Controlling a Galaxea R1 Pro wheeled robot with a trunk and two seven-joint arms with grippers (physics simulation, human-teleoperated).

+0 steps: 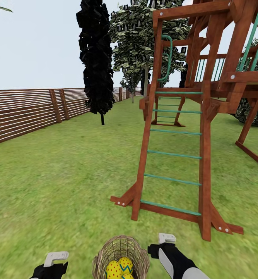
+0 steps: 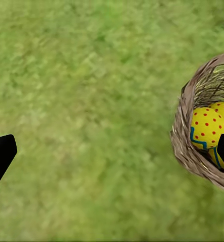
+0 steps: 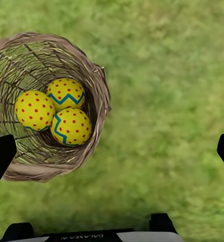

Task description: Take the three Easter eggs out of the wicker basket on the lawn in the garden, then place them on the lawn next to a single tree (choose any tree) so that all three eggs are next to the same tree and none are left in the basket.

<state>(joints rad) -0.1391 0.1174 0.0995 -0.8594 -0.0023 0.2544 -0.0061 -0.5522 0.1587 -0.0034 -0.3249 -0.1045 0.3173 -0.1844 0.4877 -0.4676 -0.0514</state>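
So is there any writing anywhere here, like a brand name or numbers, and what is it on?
"GALAXEA": upside down on the white right arm casing, at the edge of the right wrist view; "AI" follows it.
No writing on the eggs, only red dots and blue zigzags.
None on the basket, fence or play frame.

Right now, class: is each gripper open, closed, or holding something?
Left gripper: open, holding nothing.
Right gripper: open, holding nothing.
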